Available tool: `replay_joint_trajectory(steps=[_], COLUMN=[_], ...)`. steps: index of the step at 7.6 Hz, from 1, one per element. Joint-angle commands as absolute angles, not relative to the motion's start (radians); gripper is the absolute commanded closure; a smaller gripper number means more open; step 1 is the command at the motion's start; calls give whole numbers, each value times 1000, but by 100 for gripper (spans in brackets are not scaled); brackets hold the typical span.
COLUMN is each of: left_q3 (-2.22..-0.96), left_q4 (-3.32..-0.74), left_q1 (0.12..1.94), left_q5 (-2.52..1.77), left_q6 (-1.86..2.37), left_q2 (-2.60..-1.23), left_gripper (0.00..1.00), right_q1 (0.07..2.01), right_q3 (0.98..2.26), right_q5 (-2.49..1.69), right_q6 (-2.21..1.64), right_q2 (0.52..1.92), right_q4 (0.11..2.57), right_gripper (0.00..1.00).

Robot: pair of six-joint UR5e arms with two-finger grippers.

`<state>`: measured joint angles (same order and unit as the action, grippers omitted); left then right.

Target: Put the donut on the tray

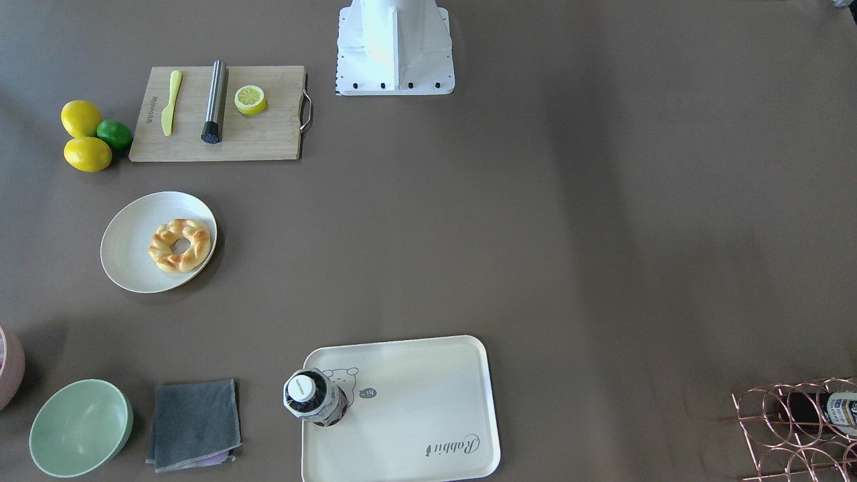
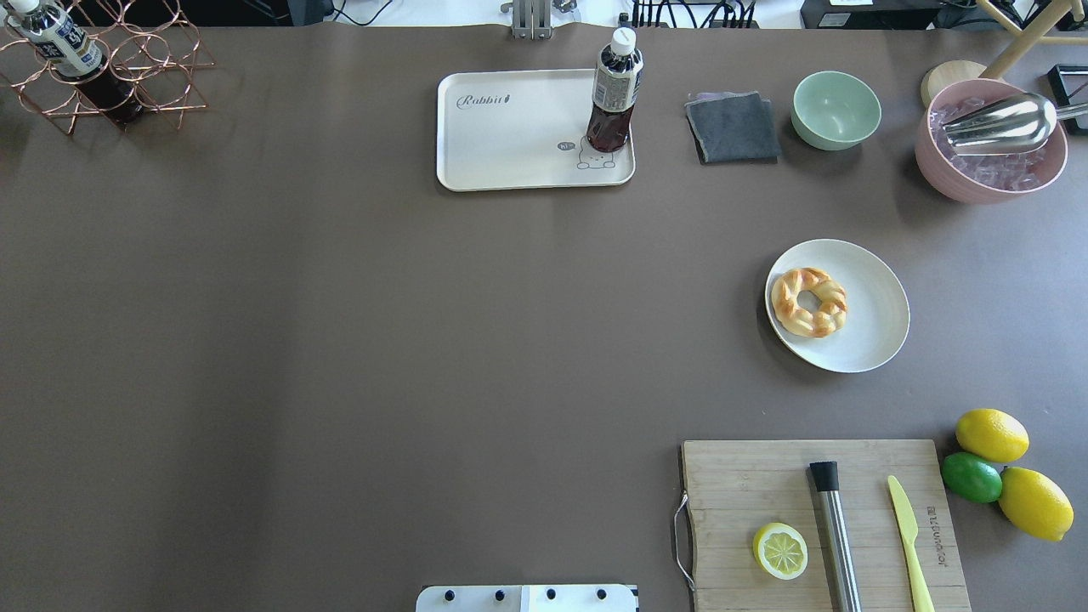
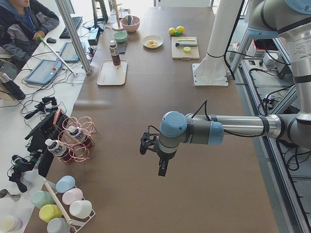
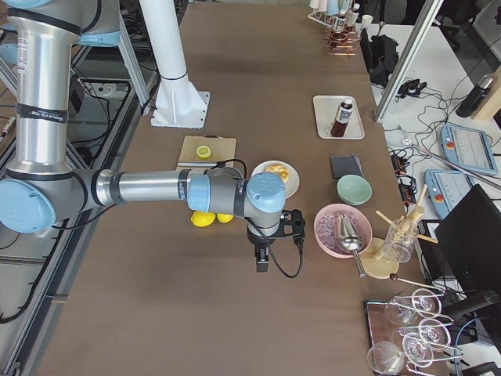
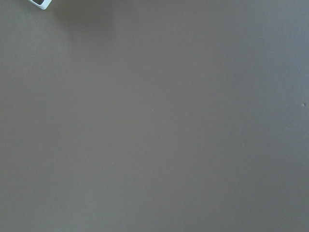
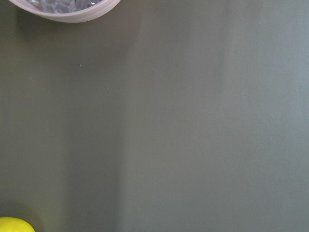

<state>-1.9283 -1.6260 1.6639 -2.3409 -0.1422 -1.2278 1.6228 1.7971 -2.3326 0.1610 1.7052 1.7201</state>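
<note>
The golden braided ring donut point(image 2: 808, 302) lies on a round white plate point(image 2: 875, 340), right half of the desk point(image 2: 340, 340), nearer the right arm point(image 4: 156, 188) (left arm point(image 3: 233, 128) well apart). The cream rectangular tray point(image 2: 510, 153) sits forward-left. Whether either arm's jaws are parted, I cannot tell.

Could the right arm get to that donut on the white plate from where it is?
Probably yes: the donut lies uncovered on the plate, and the right arm hangs over the same end of the table.

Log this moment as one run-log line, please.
donut: on plate | tray: holds bottle | left gripper: aloft, jaws unclear | right gripper: aloft, jaws unclear
</note>
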Motion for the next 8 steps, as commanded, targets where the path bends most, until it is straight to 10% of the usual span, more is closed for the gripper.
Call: replay_joint_trajectory(steps=[1,8], left_q3=[-1933,-1951], left_q4=[-1625,-1624], left_q1=[1672,1700], left_q5=[-2342,-2335], left_q6=[-143,-130], left_q2=[-1226,-1223], left_gripper=[2,2], right_q1=[1623,1623], right_q3=[1798,1792], right_q5=[-2335,-2339], right_q6=[163,163], right_q2=[1703,1706], right_q4=[1718,1706], right_gripper=[0,0])
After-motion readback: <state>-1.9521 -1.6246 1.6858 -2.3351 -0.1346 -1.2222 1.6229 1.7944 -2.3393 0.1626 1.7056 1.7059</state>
